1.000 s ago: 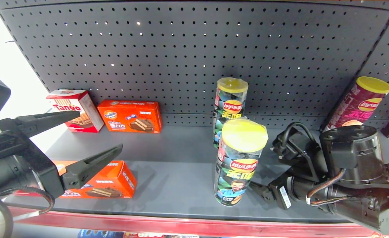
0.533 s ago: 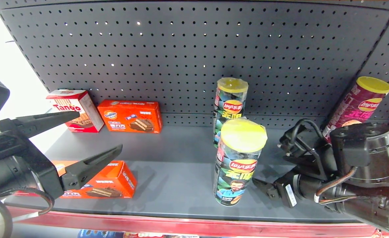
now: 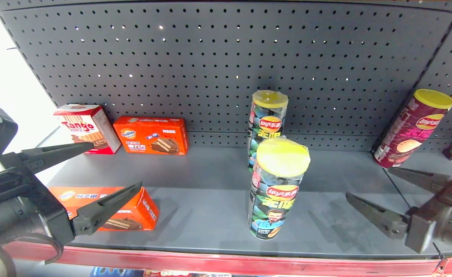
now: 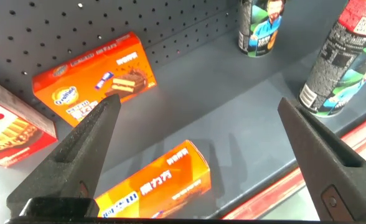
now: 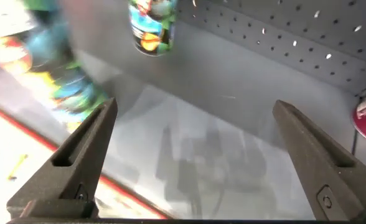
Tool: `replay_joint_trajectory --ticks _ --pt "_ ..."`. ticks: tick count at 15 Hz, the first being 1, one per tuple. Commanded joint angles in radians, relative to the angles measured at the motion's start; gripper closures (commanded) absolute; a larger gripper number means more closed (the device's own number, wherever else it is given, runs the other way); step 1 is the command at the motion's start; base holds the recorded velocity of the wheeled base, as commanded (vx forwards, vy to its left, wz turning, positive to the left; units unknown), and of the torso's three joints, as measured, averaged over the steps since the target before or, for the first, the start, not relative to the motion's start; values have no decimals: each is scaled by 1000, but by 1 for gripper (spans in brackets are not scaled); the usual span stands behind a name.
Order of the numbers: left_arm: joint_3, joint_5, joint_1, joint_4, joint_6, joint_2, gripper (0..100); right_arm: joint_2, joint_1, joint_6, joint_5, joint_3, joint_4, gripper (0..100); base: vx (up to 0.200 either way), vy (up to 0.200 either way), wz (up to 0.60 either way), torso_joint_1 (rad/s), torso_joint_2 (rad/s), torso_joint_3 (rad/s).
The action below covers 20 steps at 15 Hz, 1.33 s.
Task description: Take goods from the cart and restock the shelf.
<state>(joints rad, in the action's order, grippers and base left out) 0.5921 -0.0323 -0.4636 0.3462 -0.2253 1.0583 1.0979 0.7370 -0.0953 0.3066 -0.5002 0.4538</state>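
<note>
Orange box (image 3: 133, 209) at the shelf (image 3: 210, 200) front-left corner.
My left gripper (image 3: 115, 165) gapes empty above it; right gripper (image 3: 368, 182), wide open, empty, near the front can (image 3: 278, 188).

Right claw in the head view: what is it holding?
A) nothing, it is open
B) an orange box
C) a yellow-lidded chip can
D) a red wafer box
A: the right claw is spread open and empty, clear of the front chip can.
</note>
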Motion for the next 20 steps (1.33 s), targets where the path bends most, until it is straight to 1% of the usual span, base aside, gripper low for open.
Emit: replay_joint_trajectory --ticks 1,3,5,6,7,8,10,11,12,13,14,16,18,19,20 --pt "-21 0 0 1 0 -23 0 -237 73 -20 -4 161 23 0 0 0 0 0 0 0" --pt "-25 0 0 1 0 -24 0 -371 91 -24 -6 281 20 0 0 0 0 0 0 0" --pt "-25 0 0 1 -2 -24 0 -463 93 -26 -41 356 20 0 0 0 0 0 0 0" --pt "-25 0 0 1 -2 -24 0 -484 93 -26 -41 379 20 0 0 0 0 0 0 0" --pt "-26 0 0 1 -2 -24 0 -526 91 -26 -35 433 17 0 0 0 0 0 0 0" --pt "-21 0 0 1 -2 -24 0 -587 87 -26 -34 500 -20 0 0 0 0 0 0 0" --pt "-21 0 0 1 -2 -24 0 -674 58 -26 -18 497 -207 0 0 0 0 0 0 0" --pt "-25 0 0 1 -2 -24 0 -747 30 -26 -7 500 -323 0 0 0 0 0 0 0" --pt "-28 2 0 1 -2 -24 0 -814 -21 -21 9 482 -451 0 0 0 0 0 0 0" --pt "-29 2 0 1 -2 -26 0 -816 -100 -15 28 462 -469 0 0 0 0 0 0 0" --pt "-29 2 0 1 -2 -26 0 -797 -237 -7 28 465 -469 0 0 0 0 0 0 0" --pt "-28 0 -1 1 -2 -26 0 -796 -426 -7 29 465 -469 0 0 0 0 0 0 0" --pt "-32 2 0 -1 -2 -32 0 -848 -607 3 26 465 -469 0 0 0 0 0 0 0" --pt "-44 2 0 -1 -2 -44 0 -889 -670 26 17 465 -469 0 0 0 0 0 0 0" --pt "-63 3 0 -3 -2 -61 0 -966 -709 59 3 465 -472 0 0 0 0 0 0 0"
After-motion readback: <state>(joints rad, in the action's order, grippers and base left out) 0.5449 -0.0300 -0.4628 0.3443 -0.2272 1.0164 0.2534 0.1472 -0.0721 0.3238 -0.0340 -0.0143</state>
